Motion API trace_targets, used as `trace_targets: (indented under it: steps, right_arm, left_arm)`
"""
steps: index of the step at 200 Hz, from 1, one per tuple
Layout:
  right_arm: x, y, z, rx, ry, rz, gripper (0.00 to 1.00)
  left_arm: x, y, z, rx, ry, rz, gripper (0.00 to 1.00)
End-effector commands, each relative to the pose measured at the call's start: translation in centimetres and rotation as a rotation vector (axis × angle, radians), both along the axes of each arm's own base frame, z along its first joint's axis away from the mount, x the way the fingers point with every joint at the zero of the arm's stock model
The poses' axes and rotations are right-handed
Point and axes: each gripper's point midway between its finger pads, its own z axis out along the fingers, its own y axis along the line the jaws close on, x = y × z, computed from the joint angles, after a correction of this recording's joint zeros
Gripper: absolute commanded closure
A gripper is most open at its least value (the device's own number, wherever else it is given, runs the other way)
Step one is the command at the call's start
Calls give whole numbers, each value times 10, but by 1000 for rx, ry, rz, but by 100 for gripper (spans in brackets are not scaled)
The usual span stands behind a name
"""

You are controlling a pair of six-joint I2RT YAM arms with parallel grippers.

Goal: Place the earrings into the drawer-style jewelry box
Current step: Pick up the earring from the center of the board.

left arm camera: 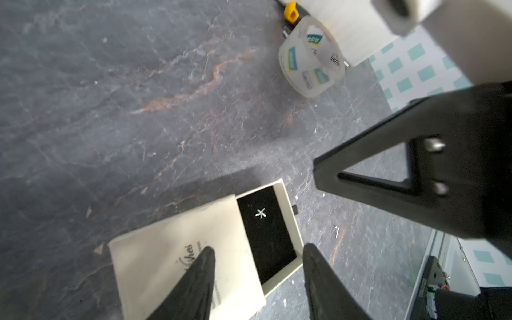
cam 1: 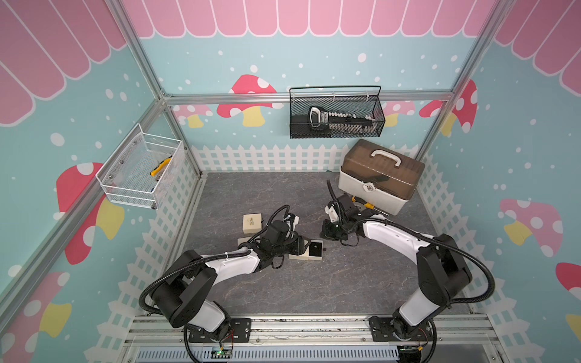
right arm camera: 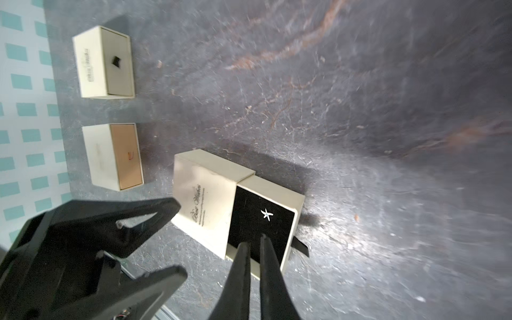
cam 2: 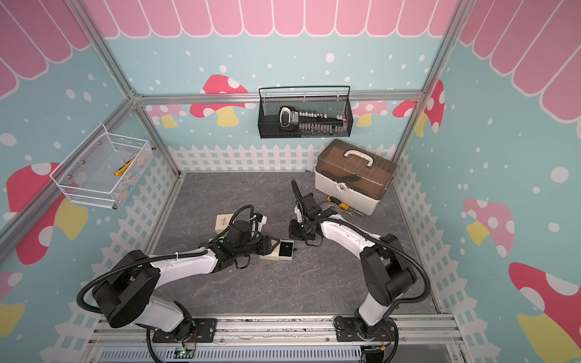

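The drawer-style jewelry box [right arm camera: 205,194] is a beige sleeve with its drawer [left arm camera: 266,238] pulled out, showing black lining. One tiny silvery star-shaped earring [right arm camera: 267,214] [left arm camera: 260,213] lies on that lining. My right gripper [right arm camera: 253,241] hangs over the drawer's near end, fingers almost together with nothing between them, clear of the earring. My left gripper [left arm camera: 259,248] is open over the box, one finger over the sleeve and the other beside the drawer. In both top views the box [cam 1: 303,257] [cam 2: 276,256] sits mid-table between the two grippers [cam 1: 301,246] [cam 1: 328,234].
Two smaller beige boxes [right arm camera: 104,62] [right arm camera: 113,156] lie to the left near the fence wall. A tape roll [left arm camera: 311,56], a yellow-handled screwdriver [cam 1: 366,206] and a toolbox [cam 1: 377,182] stand at the back right. Wire baskets [cam 1: 336,113] [cam 1: 141,169] hang on the walls.
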Motion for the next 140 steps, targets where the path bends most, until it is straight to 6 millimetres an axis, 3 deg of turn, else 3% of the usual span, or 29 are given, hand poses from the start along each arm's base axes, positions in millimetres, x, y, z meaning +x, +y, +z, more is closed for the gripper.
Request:
trace_targets:
  steps: [1,52,67,104,140]
  right_arm:
    - [-20,-41,-10,-210,-19,27,88]
    - [-66,-93,-23,-393,70,41,85]
    - [-77,-101,-35,-408,115,44,90]
    - [-91,-99,-61,-390,198,111,94]
    - [-85,-94,-62,-399,161,205,85]
  left_arm:
    - [-1,-4,10,22,-20,-20,46]
    - [-34,-45,15,40,-41,-102,44]
    - [-47,-57,11,28,-32,-119,44]
    - [-75,-85,-4,-11,13,-175,44]
    - [-80,-93,-8,-76,44,-156,44]
